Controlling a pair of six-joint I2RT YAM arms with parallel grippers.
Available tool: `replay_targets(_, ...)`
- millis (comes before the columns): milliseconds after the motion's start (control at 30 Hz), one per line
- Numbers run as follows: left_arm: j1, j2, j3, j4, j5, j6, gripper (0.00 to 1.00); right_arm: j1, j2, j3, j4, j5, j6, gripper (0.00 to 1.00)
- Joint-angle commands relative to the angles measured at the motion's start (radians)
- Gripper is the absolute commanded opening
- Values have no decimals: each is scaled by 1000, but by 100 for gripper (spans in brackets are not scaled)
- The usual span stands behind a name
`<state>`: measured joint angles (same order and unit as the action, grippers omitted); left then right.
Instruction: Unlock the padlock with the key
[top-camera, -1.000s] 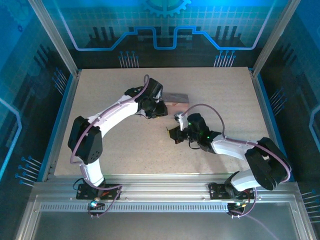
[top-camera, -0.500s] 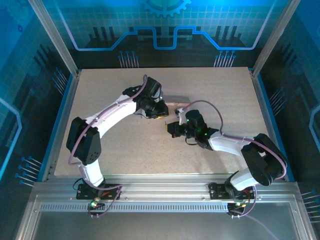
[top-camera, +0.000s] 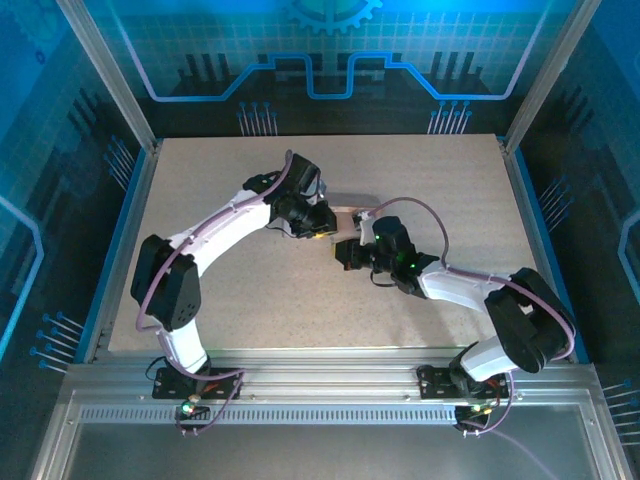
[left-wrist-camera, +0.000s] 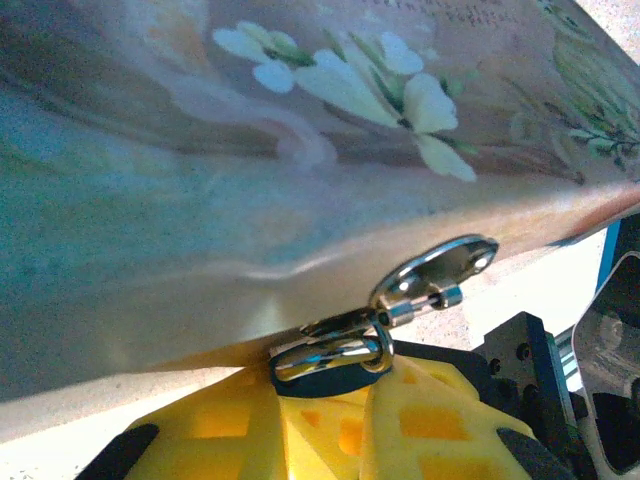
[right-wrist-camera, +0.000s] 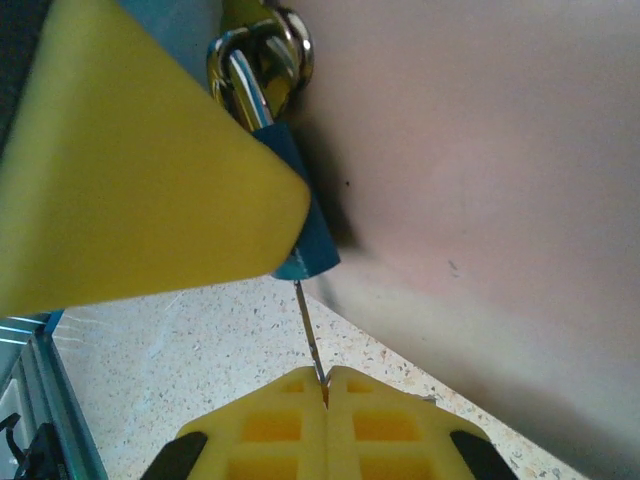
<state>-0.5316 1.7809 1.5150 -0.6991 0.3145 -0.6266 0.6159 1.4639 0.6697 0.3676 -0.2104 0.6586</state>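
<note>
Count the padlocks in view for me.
1: the padlock hangs from the clasp on the tin, pinched in the left hand; the key in the right hand meets its underside. The tin could hide others.

Light: bright, blue-tinged | Glare — padlock (left-wrist-camera: 325, 358) shackle | Focus: near surfaces blurred

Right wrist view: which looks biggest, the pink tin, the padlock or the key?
1. pink tin, by far the largest, though it is very close to the camera.
2. padlock, only partly visible.
3. key, just a thin sliver.
</note>
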Motion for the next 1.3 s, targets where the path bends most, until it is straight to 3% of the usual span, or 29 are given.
replay_targets(0, 17, -64, -11, 44, 49, 25, 0, -17, -35, -1, -1, 0, 4, 0)
replay_targets(633, 19, -65, -38, 71, 80, 27, 0, -31, -17, 6, 36, -65, 34, 0)
replay_targets(1267, 18, -84, -71, 79, 78, 56, 0, -46, 20, 67, -67, -125, 78, 0)
